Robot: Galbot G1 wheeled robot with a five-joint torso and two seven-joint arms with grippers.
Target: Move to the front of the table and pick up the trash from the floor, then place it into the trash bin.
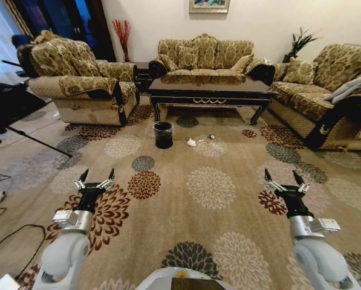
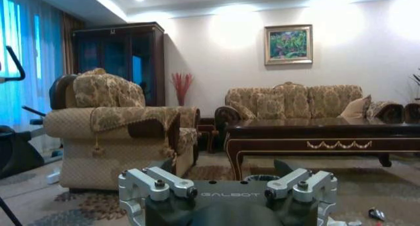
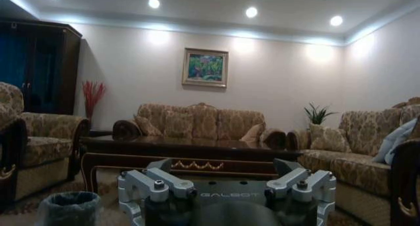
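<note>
1. I had the robot standing well back on the floor (image 1: 228,211), a patterned carpet, facing the table (image 1: 209,90). By my reading the drive to the table's front was not yet finished, since a wide stretch of carpet lay between us.

2. The left gripper (image 1: 97,176) was held out low and forward, its two fingers spread wide with nothing between them. I judged this a carrying posture: ready to pick, but too far from anything to act.

3. The right gripper (image 1: 285,176) mirrored it on the other side, likewise splayed open and empty. Keeping both arms apart left the middle of the head view unobstructed toward the goal.

4. The trash (image 1: 192,142) lay on the carpet just in front of the table: a white crumpled wad, with smaller scraps (image 1: 211,137) a little to its right. Whether there were more bits, I could not tell at this range.

5. The trash bin (image 1: 163,135), black and bag-lined, stood on the carpet just left of the wad, near the table's left front leg. That closeness should make the carry short once a piece is gripped.

6. In the left wrist view the bin's rim (image 2: 262,177) showed between the raised fingers, and a scrap (image 2: 376,213) lay off to the side, which suggested the left arm was roughly lined up with the bin.

7. In the right wrist view the bin (image 3: 69,206) sat apart from the fingers, off toward the armchair (image 3: 39,157).
</note>
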